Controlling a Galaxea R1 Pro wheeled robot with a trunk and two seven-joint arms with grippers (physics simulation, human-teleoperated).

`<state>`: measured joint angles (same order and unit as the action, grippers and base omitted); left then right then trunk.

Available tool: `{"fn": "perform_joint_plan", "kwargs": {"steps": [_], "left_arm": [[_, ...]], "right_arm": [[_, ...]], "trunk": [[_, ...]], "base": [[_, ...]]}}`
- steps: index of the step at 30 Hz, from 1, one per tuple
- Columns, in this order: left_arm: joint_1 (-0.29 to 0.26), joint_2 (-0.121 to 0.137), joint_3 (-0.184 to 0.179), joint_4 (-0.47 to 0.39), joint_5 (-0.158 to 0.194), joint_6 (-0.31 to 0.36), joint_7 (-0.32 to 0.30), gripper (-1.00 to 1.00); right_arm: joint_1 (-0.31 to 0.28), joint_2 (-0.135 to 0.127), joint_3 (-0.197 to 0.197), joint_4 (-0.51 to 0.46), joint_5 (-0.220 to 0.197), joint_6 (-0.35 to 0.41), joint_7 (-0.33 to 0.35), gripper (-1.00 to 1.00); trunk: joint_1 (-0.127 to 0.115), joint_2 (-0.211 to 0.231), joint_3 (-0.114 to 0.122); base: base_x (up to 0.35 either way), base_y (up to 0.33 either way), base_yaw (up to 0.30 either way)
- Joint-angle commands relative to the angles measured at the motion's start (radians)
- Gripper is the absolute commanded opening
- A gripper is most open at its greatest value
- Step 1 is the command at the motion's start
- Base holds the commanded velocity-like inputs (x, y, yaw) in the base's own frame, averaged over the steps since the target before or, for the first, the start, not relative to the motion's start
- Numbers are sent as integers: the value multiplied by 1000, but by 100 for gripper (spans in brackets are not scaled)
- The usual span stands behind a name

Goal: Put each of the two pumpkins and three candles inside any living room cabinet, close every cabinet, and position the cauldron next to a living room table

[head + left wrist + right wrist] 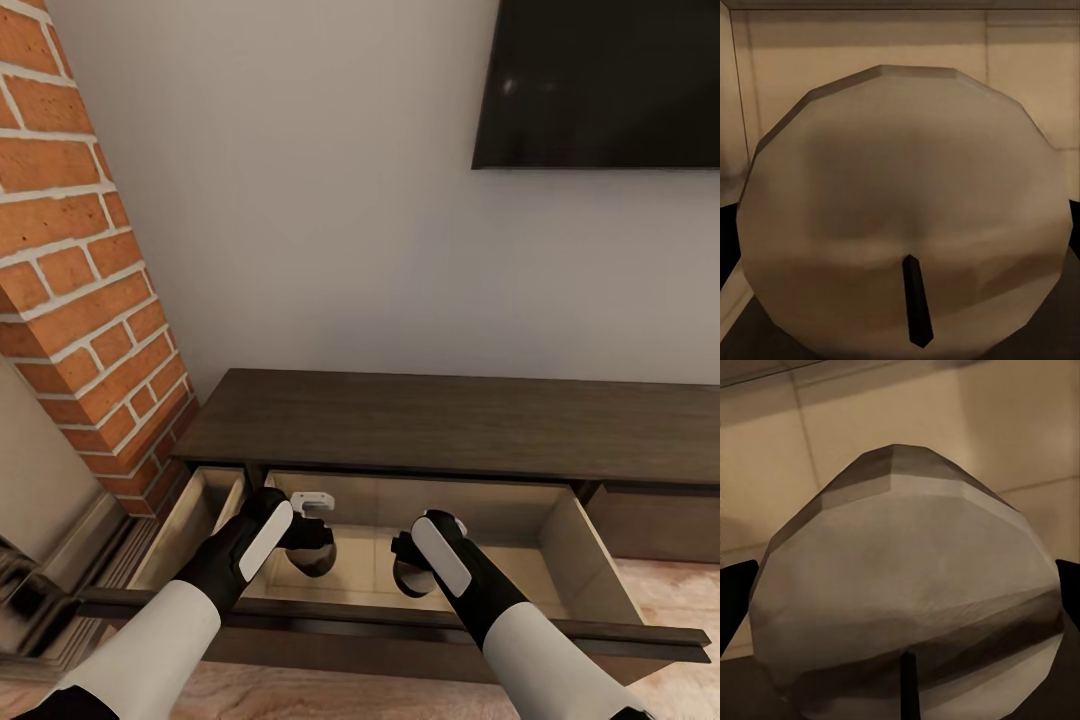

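Both grippers, left gripper and right gripper, each clamp a candle over the open cabinet drawer; early release risks rolling against the near front.

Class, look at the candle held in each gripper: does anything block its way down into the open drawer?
Nothing visible does. The left gripper and right gripper each hold a candle over the open cabinet drawer, its pale floor bare beneath.
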<state>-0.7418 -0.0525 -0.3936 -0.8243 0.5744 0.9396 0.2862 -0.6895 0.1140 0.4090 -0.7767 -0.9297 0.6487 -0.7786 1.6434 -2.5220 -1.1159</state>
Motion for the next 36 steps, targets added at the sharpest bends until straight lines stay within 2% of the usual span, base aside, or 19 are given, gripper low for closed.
{"fn": "perform_joint_plan", "kwargs": {"steps": [1,9,10,31,36], "left_arm": [[-1,0,-2,-1,8,2,8,100],[-1,0,-2,-1,8,2,7,100],[-1,0,-2,-1,8,2,7,100],[-1,0,-2,-2,9,2,7,100],[-1,0,-2,4,9,3,7,100]], "right_arm": [[-1,-1,3,-1,-8,2,-8,-100],[-1,-1,3,-1,-8,2,-8,-100],[-1,-1,3,-1,-8,2,-8,100],[-1,0,3,-2,-10,2,-8,100],[-1,0,3,-3,-11,2,-8,100]], "trunk": [[0,0,-1],[0,0,-1],[0,0,-1],[0,0,-1],[-2,0,11]], "base": [[0,0,0],[0,0,0],[0,0,0],[0,0,0],[0,0,0]]}}
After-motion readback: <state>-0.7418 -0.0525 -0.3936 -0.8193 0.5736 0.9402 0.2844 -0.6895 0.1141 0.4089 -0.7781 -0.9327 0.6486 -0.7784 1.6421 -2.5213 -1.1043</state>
